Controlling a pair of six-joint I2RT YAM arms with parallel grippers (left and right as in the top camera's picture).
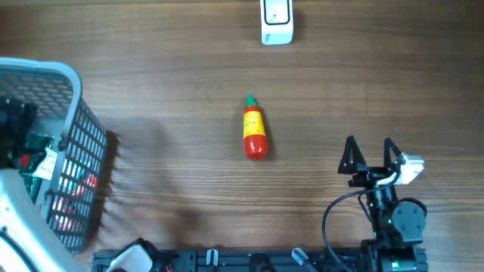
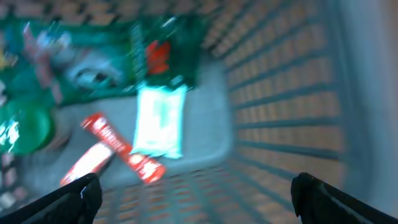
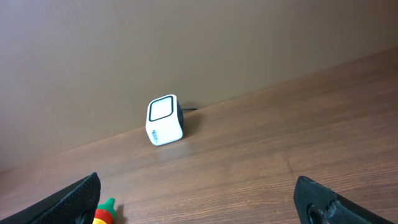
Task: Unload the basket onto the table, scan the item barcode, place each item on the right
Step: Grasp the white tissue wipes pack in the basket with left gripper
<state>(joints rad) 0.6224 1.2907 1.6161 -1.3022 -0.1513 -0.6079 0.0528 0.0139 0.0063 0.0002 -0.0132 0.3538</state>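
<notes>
Item: the red sauce bottle (image 1: 254, 130) with a green cap lies on its side mid-table, cap pointing far, well apart from both arms
Scanner: the white barcode scanner (image 1: 277, 21) stands at the far edge, beyond the bottle
Right gripper: the right gripper (image 1: 370, 151) sits near and right of the bottle, jaws spread wide, empty
Left gripper: the left gripper (image 2: 196, 194) hangs above the grey basket (image 1: 79, 121) at the left, jaws wide, holding nothing
Step in hand: probably the left arm's move at the basket
Doing it well: for any grasp of the bottle, straddle the red body across its width, leave the yellow label uncovered; where the barcode sits cannot be told
</notes>
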